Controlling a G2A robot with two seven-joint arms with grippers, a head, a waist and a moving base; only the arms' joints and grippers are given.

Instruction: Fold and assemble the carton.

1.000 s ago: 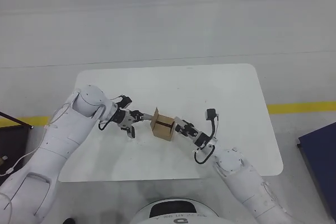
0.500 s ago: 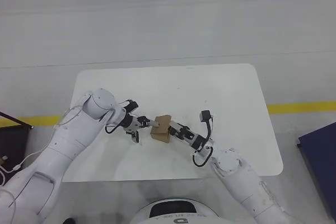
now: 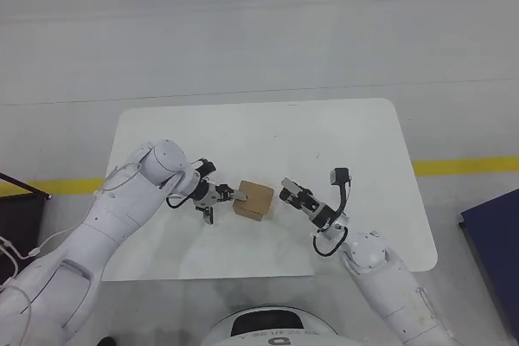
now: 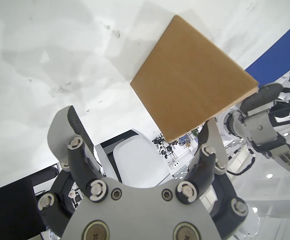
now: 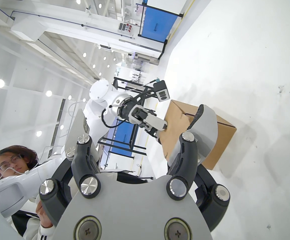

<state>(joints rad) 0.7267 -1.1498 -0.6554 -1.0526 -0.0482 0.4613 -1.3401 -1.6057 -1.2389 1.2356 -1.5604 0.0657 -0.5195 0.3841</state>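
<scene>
At the left-hand side of the table [image 3: 372,156], the left gripper [image 3: 225,197] is positioned against the top panel of the carton [image 3: 253,200], near its left edge. Its jaws are set apart. One finger [image 4: 210,136] is seen in contact with the carton's edge, while the ribbed pad [image 4: 80,126] of the other is clear of it, so nothing is clamped.

Near the middle of the table, the carton is set flat on its base as a closed brown box. A flap seam is visible on one face in the right wrist view.

Just beside the carton's right face, the right gripper [image 3: 288,190] is held with its jaws wide apart. A narrow gap to the carton is seen in the top view, and no contact is made.

The carton is judged to be light and easily pushed across the smooth table. Its panels are expected to be stiff across their faces but readily crushed or creased by a hard pinch. The flaps are likely to hinge freely along their fold lines. It is best held across two opposite side walls, close to a corner or folded edge, where the board is stiffest. A loose flap should not be used as the only hold. Support from the opposite side is advised whenever one face is pressed.
</scene>
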